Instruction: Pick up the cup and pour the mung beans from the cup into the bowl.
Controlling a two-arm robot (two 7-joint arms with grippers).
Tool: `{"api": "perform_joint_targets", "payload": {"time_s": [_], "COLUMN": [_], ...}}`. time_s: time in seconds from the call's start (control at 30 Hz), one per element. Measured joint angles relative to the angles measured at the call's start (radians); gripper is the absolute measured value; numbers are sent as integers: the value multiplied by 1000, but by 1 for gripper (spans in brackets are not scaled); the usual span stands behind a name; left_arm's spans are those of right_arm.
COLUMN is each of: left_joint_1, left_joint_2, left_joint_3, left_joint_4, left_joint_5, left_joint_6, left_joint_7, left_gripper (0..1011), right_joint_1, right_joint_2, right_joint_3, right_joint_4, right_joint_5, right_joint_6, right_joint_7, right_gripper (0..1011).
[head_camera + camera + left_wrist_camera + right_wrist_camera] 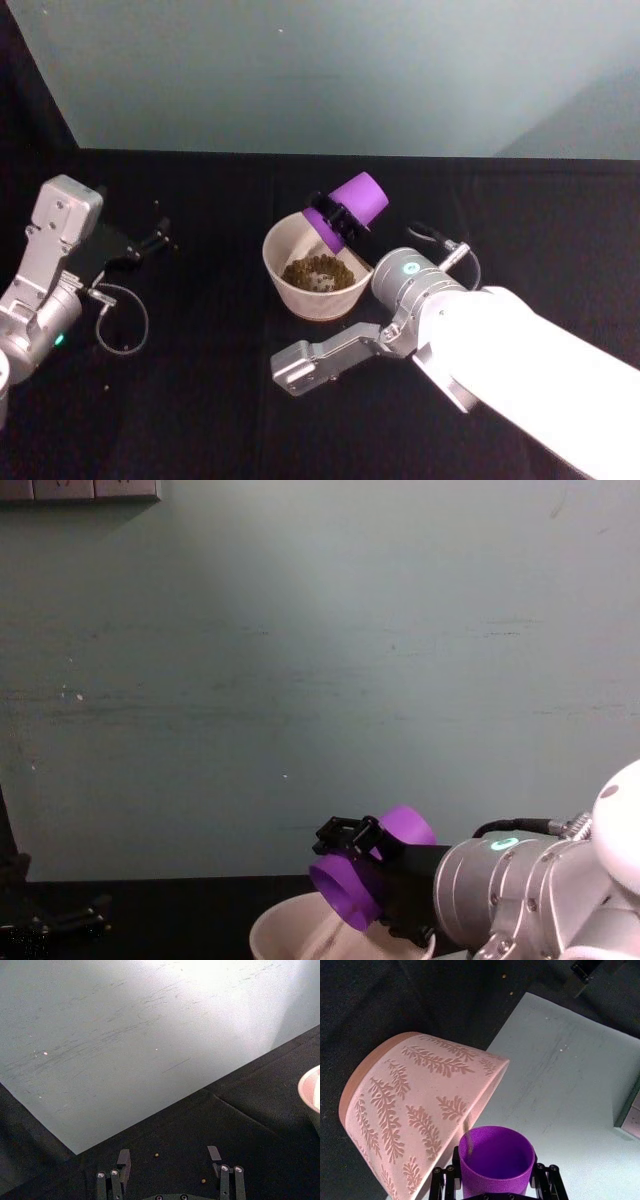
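**Item: cup** (352,205). Small purple plastic tumbler, smooth, tapered, no handle.
- Position: in the air over the bowl's (300,298) rim at about 1 o'clock, tipped steeply, mouth down toward the bowl's middle, base up and away.
- Handling: judged light and fairly stiff. The walls are slick and the taper would let it slide toward the narrow end. Best taken across the mid-body, where it is held now.
- Interior: looks purple and bare in the right wrist view (496,1160). A pale streak at the lip may be the last grains leaving, but it is too blurred to say.

**Item: mung beans** (317,271). Olive-brown heap lying in the bottom of the bowl. Loose and free-running, and likely to bounce or scatter on a fast pour.

**Item: bowl**. Wide, pale pink, with a leaf pattern on the outer wall. It stands upright on the black table (200,400). Judged heavier than the cup and steady.

**Right gripper** (335,220). Fingers clamped on either side of the cup's body. The wrist is rolled over to a pouring angle, and the arm reaches in from 4 o'clock of the bowl.

**Left gripper** (150,240). Parked at 9 o'clock of the bowl, well apart from it and low over the table. Fingers spread and holding nothing.

**Sundry**. Two stray grains (157,1154) lie on the cloth near the left fingers.
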Motion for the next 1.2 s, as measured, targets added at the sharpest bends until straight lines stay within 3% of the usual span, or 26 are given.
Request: {"api": "perform_joint_targets", "payload": {"time_s": [0.13, 0.4, 0.8, 1.2], "left_joint_1": [0, 0, 0, 0], "left_joint_2": [0, 0, 0, 0], "left_joint_3": [0, 0, 0, 0], "left_joint_4": [0, 0, 0, 0], "left_joint_5": [0, 0, 0, 0], "left_joint_6": [0, 0, 0, 0], "left_joint_7": [0, 0, 0, 0], "left_gripper": [1000, 1000, 1000, 1000], "right_joint_1": [8, 14, 14, -10], "right_joint_2": [0, 1, 2, 12], "right_joint_3": [-17, -26, -25, 6], "right_joint_4": [0, 0, -5, -42], "right_joint_5": [-34, -56, -57, -27], "right_joint_6": [3, 3, 1, 9], "right_joint_7": [17, 30, 34, 8], "right_gripper": [736, 736, 736, 736]}}
